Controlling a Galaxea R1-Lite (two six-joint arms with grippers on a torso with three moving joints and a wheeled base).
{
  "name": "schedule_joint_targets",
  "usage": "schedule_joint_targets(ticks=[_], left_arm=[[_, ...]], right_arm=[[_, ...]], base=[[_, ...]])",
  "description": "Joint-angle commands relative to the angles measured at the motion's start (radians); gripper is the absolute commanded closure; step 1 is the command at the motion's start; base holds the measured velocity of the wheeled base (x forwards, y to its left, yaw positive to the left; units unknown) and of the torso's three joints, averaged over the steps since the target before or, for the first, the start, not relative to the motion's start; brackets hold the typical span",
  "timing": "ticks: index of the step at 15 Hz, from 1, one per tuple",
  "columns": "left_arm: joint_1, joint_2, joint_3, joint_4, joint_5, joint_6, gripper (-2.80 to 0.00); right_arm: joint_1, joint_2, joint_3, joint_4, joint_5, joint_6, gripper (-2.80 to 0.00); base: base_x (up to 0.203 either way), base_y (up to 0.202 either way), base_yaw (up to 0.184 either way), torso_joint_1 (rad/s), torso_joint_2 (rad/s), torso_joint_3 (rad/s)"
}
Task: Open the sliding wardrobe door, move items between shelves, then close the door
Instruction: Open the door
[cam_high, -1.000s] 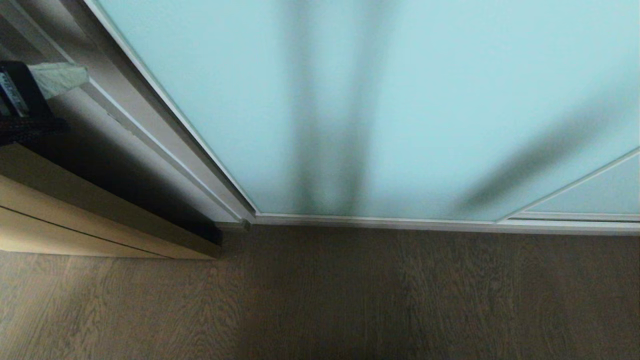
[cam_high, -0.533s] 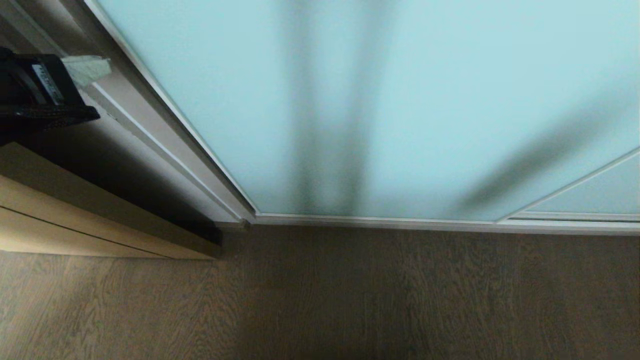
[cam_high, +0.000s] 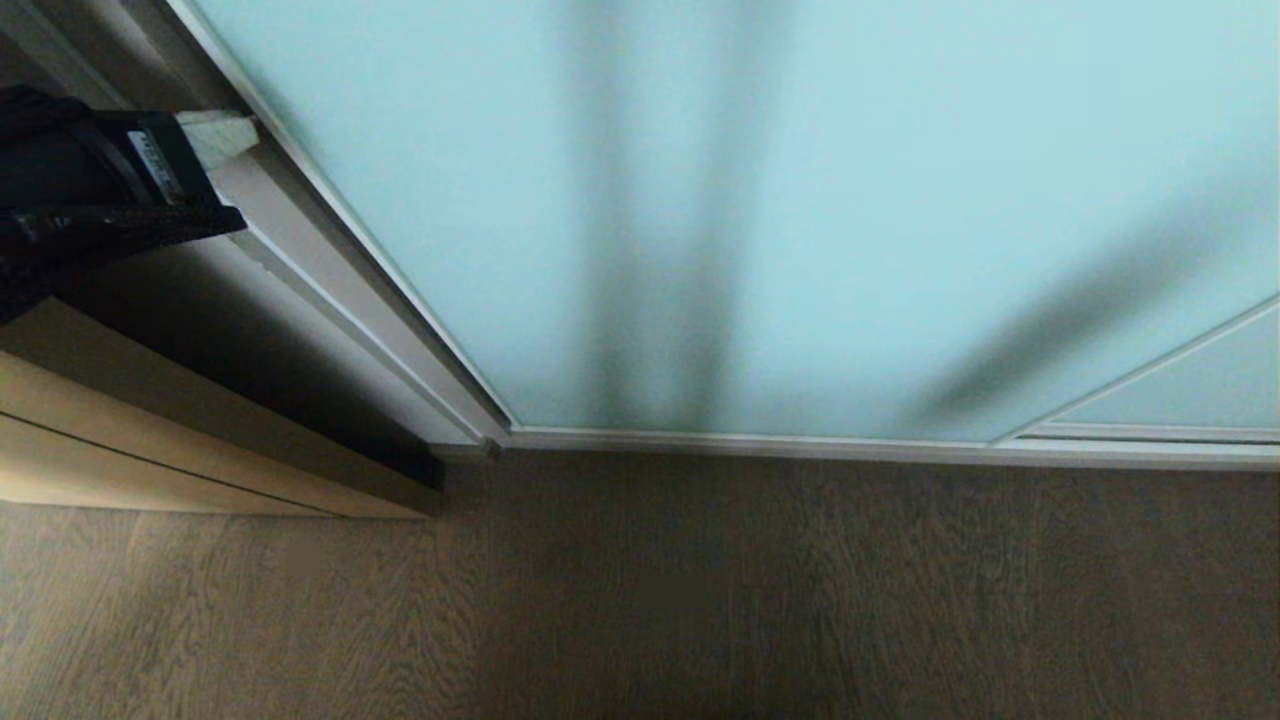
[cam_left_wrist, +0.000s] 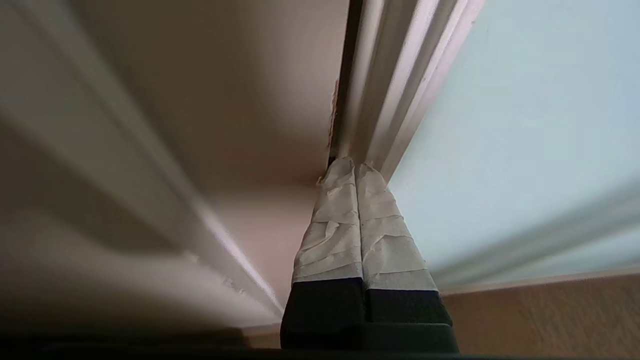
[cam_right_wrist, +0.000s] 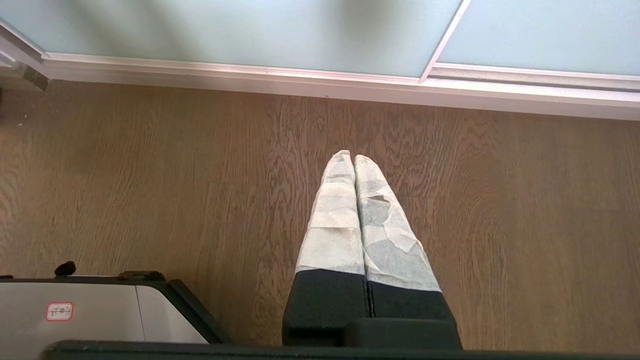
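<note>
The sliding wardrobe door (cam_high: 800, 200) is a frosted pale blue-green pane in a thin silver-white frame and stands closed, filling most of the head view. My left gripper (cam_high: 222, 128) reaches in from the far left. It is shut and empty, and its taped fingertips (cam_left_wrist: 367, 172) rest at the door's left frame edge (cam_left_wrist: 400, 75), beside the narrow dark gap along the white jamb. My right gripper (cam_right_wrist: 354, 157) hangs shut and empty over the wood floor, short of the door's bottom rail (cam_right_wrist: 250, 75). The items and the shelves are hidden behind the door.
A light wood door (cam_high: 150, 440) lies at the left, close under my left arm. A second frosted panel (cam_high: 1180, 390) overlaps the door at the right. Dark wood floor (cam_high: 700, 600) runs along the bottom rail. My base's grey corner (cam_right_wrist: 75, 310) shows near the right gripper.
My left gripper has moved in from the far left towards the door's left frame edge. The right arm and the door have not moved.
</note>
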Motion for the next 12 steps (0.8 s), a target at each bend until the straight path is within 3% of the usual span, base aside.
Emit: schedule_joint_targets(ticks=[1, 9, 12], left_arm=[[-0.020, 0.025, -0.002, -0.015, 0.000, 0.000, 0.00], [-0.102, 0.059, -0.006, -0.039, 0.003, -0.001, 0.00], [-0.193, 0.061, -0.006, -0.044, 0.043, 0.000, 0.00]], right_arm=[[0.000, 0.000, 0.000, 0.000, -0.001, 0.000, 0.00], [0.000, 0.000, 0.000, 0.000, -0.001, 0.000, 0.00], [0.000, 0.000, 0.000, 0.000, 0.000, 0.000, 0.00]], base=[[0.000, 0.000, 0.000, 0.000, 0.00, 0.000], [0.000, 0.000, 0.000, 0.000, 0.00, 0.000], [0.000, 0.000, 0.000, 0.000, 0.00, 0.000]])
